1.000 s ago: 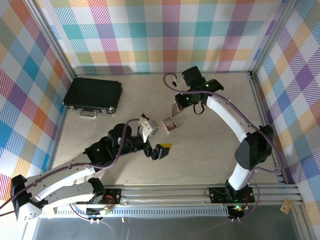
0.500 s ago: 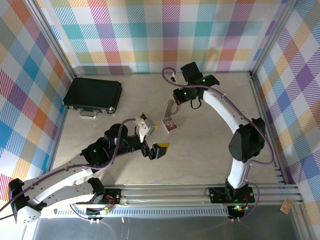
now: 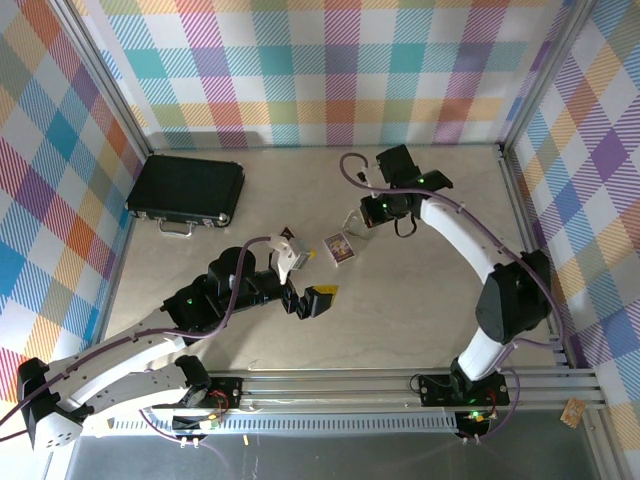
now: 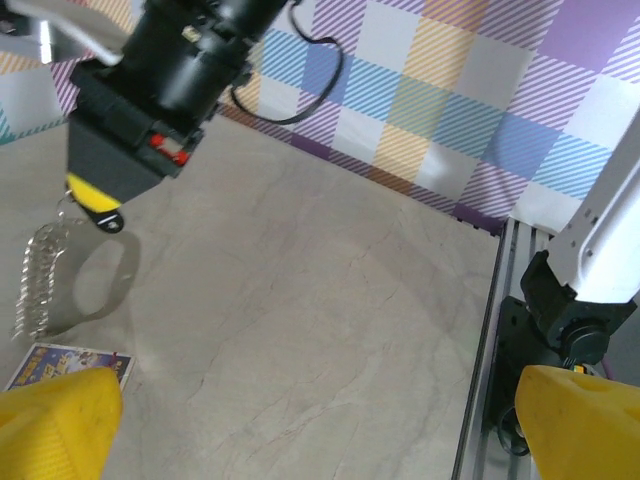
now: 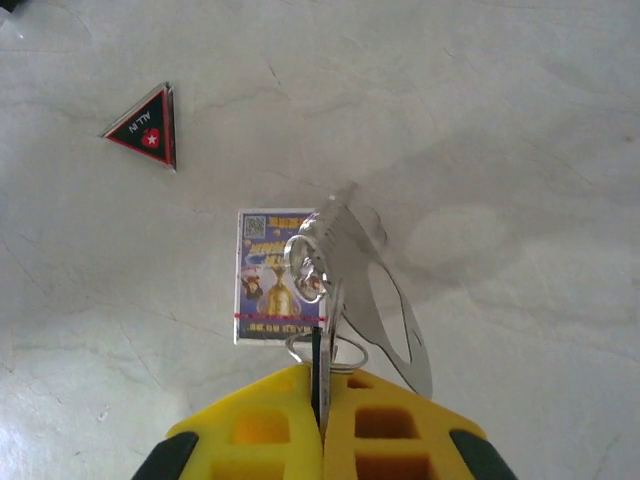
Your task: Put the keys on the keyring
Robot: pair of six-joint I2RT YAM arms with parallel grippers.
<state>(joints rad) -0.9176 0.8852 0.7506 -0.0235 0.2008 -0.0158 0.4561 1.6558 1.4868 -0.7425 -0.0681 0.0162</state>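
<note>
While your R gripper point(image 5: 320, 390) is hanging over the middle of the table point(image 5: 520, 120), its yellow fingers point(image 5: 260, 430) are pressing together on the top of the keyring point(image 5: 308, 262), w/ no gap showing between them. You're looking at the keyring dangling below that pinch: a silvery wire loop w/ a bumpy row of small metal bits along one side, its lower end reaching down next to the purple card point(image 5: 268, 280). From the R wrist cam it's overlapping the card's right edge, but I can't tell if it's touching the card or the tabletop. A thin dark sliver is sitting right in the pinch, and I can't tell whether that's the key.

The red-and-black triangle point(image 5: 148, 125) is lying flat, apart from the card, on the side toward your L arm.

Your L gripper point(image 3: 320, 275) is pointing toward the card from the near side w/ its fingers spread wide apart, gripping nothing. In the L wrist cam one yellow tip is sitting just beside the card's corner.

A black case point(image 3: 187, 190) is lying far left by the wall, well apart from both grippers.
</note>
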